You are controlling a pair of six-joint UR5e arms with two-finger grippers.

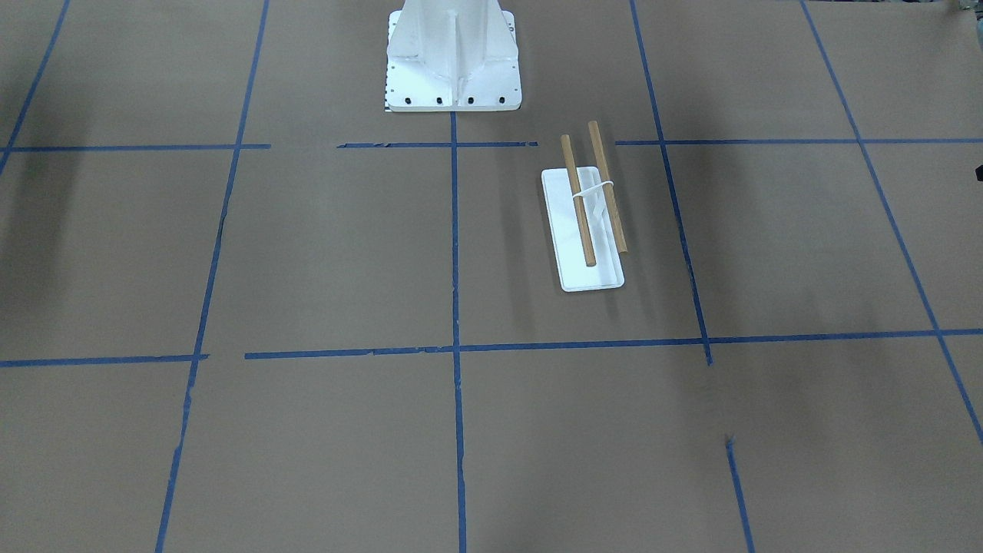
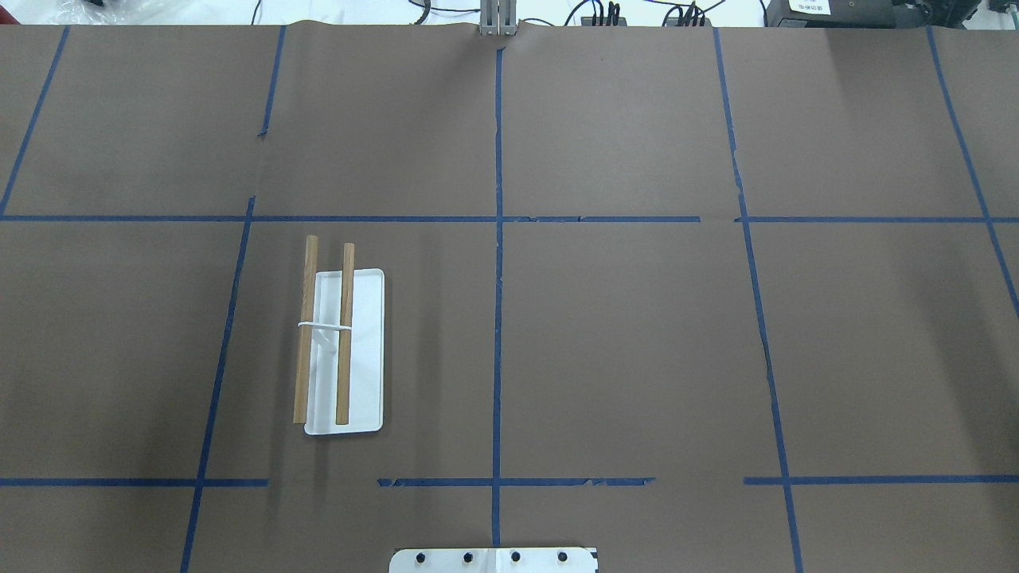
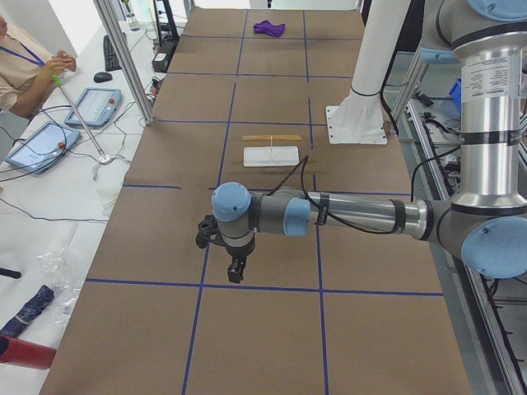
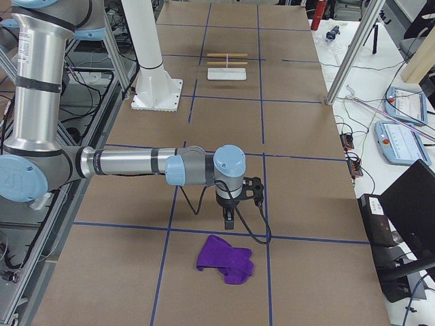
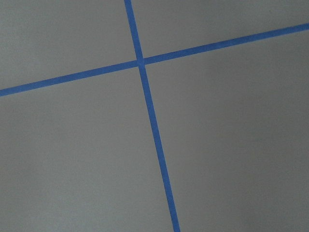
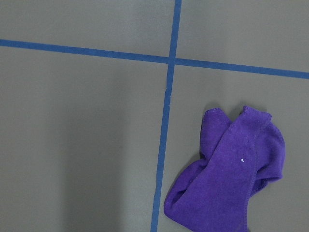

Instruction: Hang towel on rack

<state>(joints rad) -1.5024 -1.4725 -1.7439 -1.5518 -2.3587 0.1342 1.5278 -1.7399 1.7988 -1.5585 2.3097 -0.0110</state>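
One crumpled purple towel (image 4: pixel 225 261) lies nearest at the table's (image 4: pixel 306 170) right end, with the right gripper (image 4: pixel 230 222) hovering close by, the rack (image 2: pixel 365 358) standing well beyond, and the left gripper (image 3: pixel 236 271) farthest, though whether either gripper is apart or together cannot be told.

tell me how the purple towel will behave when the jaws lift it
The purple towel lies crumpled in soft folds, so it will probably sag limp from one pinch. It looks thin and light, likely sliding rather than rolling if pushed. Its fuzzy weave probably grips well.
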